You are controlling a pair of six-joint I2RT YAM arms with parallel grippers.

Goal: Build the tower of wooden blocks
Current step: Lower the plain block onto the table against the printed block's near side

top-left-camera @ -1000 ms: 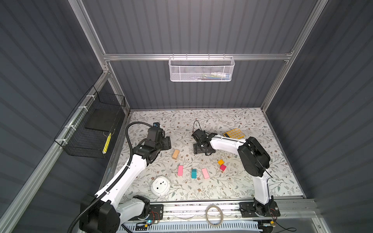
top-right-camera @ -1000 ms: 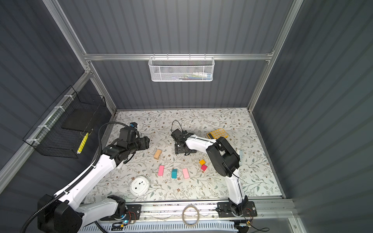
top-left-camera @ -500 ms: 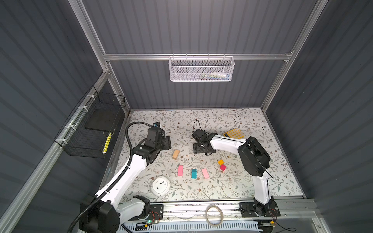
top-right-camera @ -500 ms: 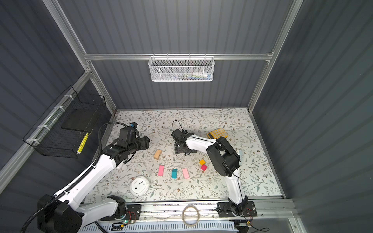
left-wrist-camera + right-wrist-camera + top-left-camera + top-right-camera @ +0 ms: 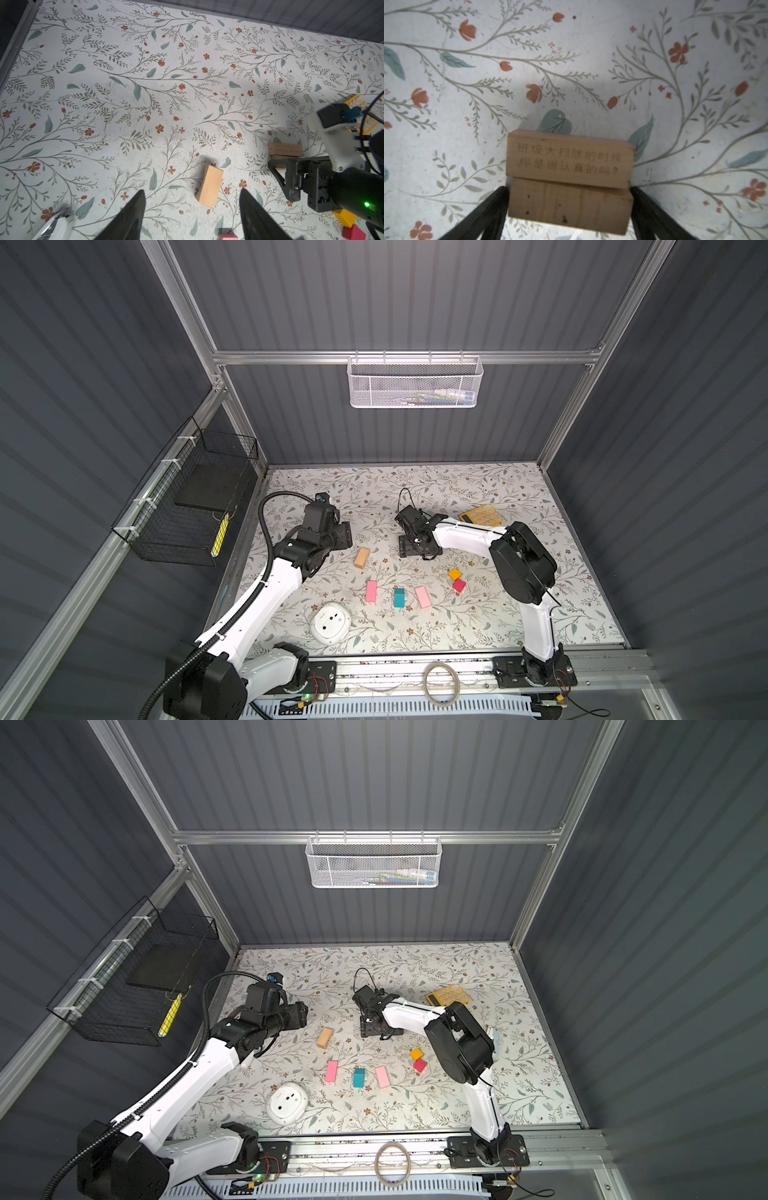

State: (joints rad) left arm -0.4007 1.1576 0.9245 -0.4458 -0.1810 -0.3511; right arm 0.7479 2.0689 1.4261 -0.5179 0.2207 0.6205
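Barely anything moved. Rectangular raw-wood blocks, an engraved bar [image 5: 569,160] and a plain bar [image 5: 569,204], lie touching mid-table on the floral mat [image 5: 446,104]. The downturned right gripper [image 5: 569,190] brackets the plain bar's ends; I cannot tell whether it is clamped. The left gripper [image 5: 192,190] hovers, fingers apart.

Both top views hang high above the near edge, looking steeply down on the whole bench [image 5: 478,489] — almost one scene. The left wrist view looks low across the bench, sharing the lone tan bar [image 5: 209,186] with them. The right wrist view sits very near — two bars [image 5: 569,158] fill its middle.
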